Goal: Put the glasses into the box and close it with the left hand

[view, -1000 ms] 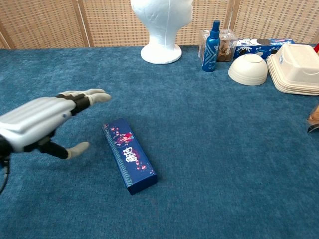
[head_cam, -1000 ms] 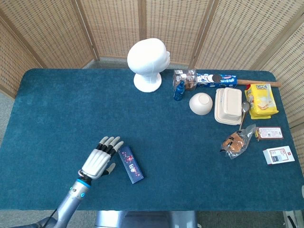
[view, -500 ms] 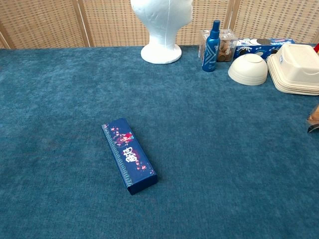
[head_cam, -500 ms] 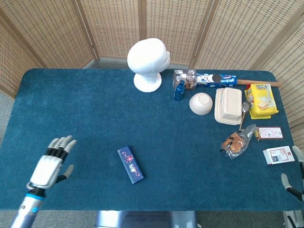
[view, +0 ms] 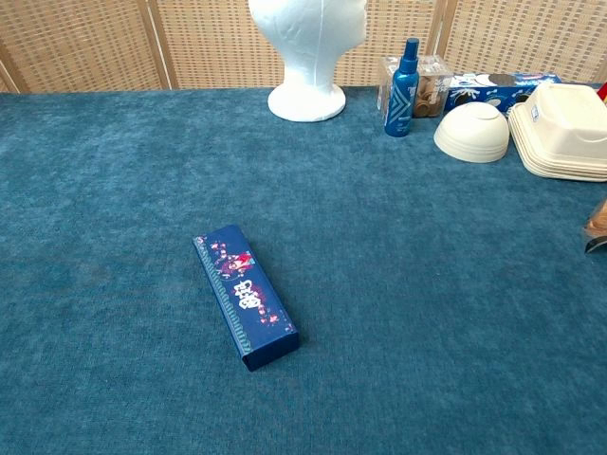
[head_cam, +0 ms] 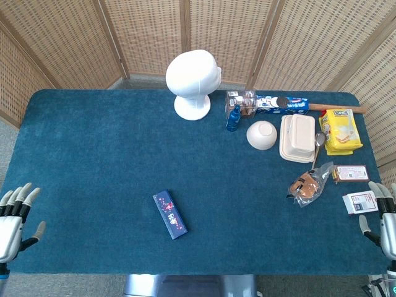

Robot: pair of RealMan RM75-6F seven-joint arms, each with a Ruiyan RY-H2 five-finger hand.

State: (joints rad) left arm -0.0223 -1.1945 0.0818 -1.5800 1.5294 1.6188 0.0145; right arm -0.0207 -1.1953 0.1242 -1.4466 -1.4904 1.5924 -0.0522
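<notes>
Blue-carpeted table [head_cam: 93, 142], backed by woven wicker screens [head_cam: 148, 34]; contents listed near to far.

Left hand [head_cam: 13, 224]: at the near left table edge, fingers apart, holding nothing. Right hand [head_cam: 385, 219]: at the near right edge, fingers apart, likewise empty.

Narrow dark blue rectangular box with a pink floral print [view: 246, 295]: lies flat and diagonal on the cloth at near centre, lid down, well apart from both hands. Glasses: not visible anywhere; presumably inside the box, though this cannot be confirmed.

Mid right: white card packet [head_cam: 362, 202], bagged bread [head_cam: 308, 184], yellow snack packet [head_cam: 339, 131], cream clamshell container [view: 567, 118], upturned white bowl [view: 472, 132].

Far: blue spray bottle [view: 405, 75], white foam mannequin head [view: 308, 47].

Risks, as judged: lid may rest unlatched and spring open; any further nudge by a hand could slide the light box on the cloth or reopen it.
</notes>
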